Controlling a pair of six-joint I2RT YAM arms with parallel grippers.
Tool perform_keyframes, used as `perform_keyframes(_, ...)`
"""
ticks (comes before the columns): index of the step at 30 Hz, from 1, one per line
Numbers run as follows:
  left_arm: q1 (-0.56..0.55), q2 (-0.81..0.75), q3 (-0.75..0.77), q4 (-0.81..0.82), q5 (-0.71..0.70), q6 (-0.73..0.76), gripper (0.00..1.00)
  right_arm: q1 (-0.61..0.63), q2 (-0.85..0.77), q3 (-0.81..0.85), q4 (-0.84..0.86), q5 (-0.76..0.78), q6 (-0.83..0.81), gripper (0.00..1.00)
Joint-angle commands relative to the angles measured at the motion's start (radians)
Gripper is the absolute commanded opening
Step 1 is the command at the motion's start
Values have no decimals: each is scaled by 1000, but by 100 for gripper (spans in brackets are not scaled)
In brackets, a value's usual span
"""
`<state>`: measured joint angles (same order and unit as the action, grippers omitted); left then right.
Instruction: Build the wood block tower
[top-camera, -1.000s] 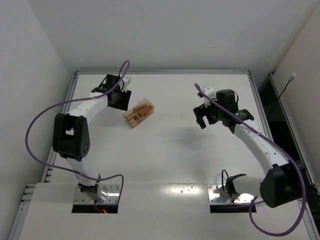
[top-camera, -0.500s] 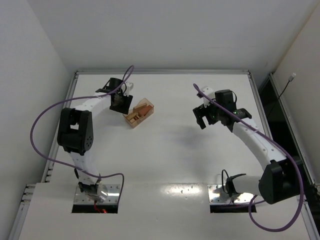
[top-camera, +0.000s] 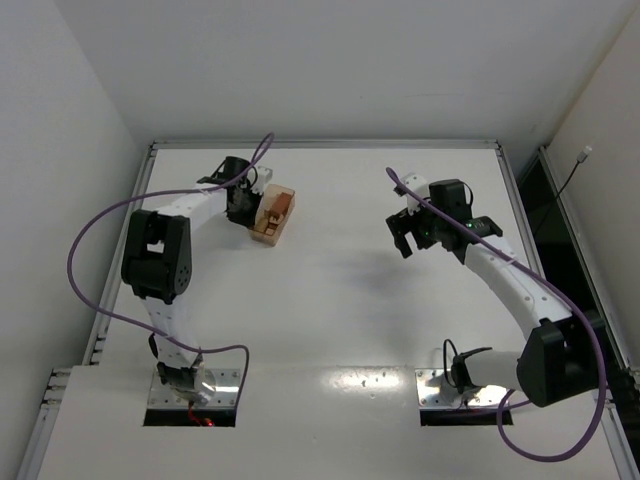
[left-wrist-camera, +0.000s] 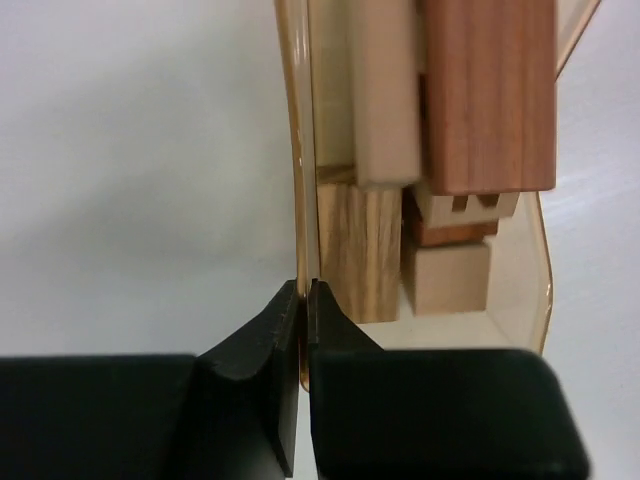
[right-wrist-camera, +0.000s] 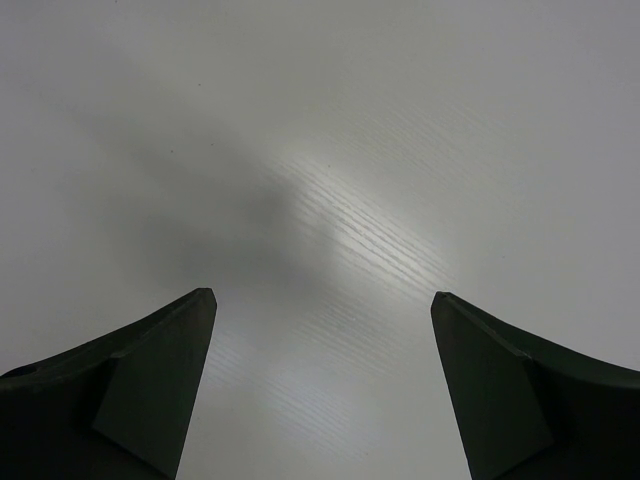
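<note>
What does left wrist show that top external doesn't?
Left wrist only: the left hand shut on the plastic box by its thin wall, and the wood blocks inside told apart, a light tan bar beside a reddish-brown bar. Top external only: the right hand open above the table, and the box's place at far left. Shared: box, blocks, left hand at it.

The box and blocks are cut off by the top edge.

Top camera overlooks table; camera behind left claw views shared box closely.
</note>
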<state>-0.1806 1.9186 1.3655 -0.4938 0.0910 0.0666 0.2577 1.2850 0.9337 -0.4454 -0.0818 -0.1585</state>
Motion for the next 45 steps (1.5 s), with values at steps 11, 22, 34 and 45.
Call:
perform_keyframes(11, -43, -139, -74, 141, -203, -161, 0, -12, -18, 8, 43, 17, -10, 86)
perform_keyframes(22, -216, -236, -77, 92, -758, -140, 0, -21, -58, -1, 34, 17, -1, 86)
perform_keyframes(34, -580, -217, -187, 268, -1301, 142, 0, -51, -139, -30, 34, -1, 8, 86)
perform_keyframes(45, -789, -234, -385, 501, -1438, 349, 0, -81, -167, -49, 34, -10, 17, 86)
